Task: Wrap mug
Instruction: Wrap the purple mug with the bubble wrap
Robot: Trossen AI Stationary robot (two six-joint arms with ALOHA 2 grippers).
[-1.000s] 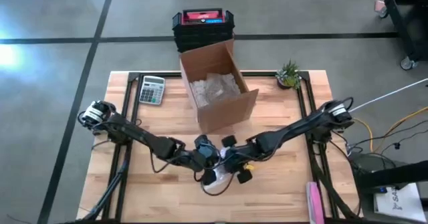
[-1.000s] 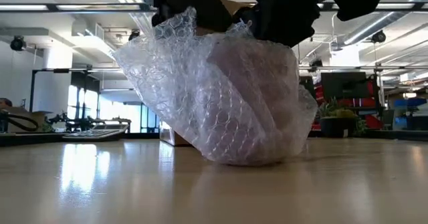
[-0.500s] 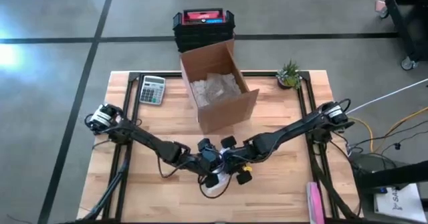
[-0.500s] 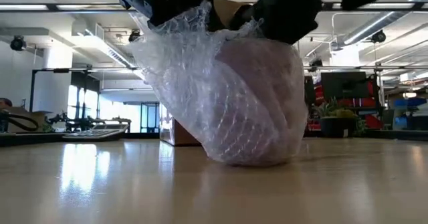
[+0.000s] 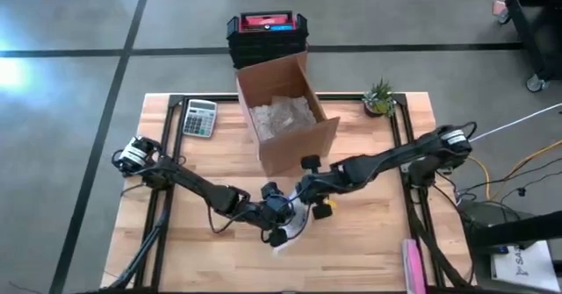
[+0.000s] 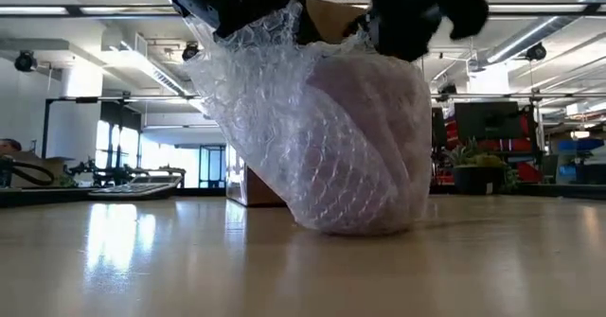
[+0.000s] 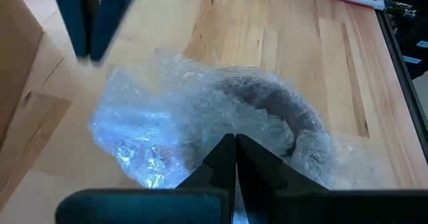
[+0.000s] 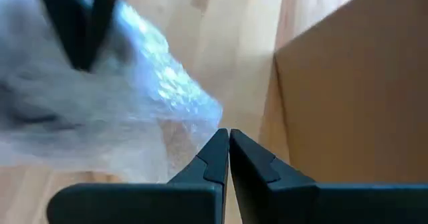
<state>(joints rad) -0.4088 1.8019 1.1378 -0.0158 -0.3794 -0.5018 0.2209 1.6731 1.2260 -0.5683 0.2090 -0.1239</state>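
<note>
Mug (image 6: 374,142) sitting on the table (image 5: 369,241) just in front of the cardboard box (image 5: 285,114), swaddled in bubble wrap (image 6: 284,137) and only showing as a pinkish-grey shape through the plastic. Upright, going by the low view.

Left gripper (image 7: 229,158) right on the bundle, on the side away from the box, fingers pressed together with a pinch of bubble wrap between them as far as the left wrist view shows. Right gripper (image 8: 224,152) a bit nearer the box, at the bundle's edge, fingers closed tip to tip and probably holding nothing, just wrap and box wall beyond them.

Handling guess: ceramic underneath, so stiff, fairly heavy for its size and breakable if tipped. Wrap itself soft, springy and slick, likely to unfold as soon as let go. Loose flap fanning out on one side, not tucked yet.

Best bet for a hold: grab the loose wrap edge for folding, not the body. For moving the whole thing, squeeze across the wrapped sides low down, since a pinch of film alone could slide or tear.

Calculator (image 5: 199,117) and small plant (image 5: 379,96) way off behind, near the box's far corners.
</note>
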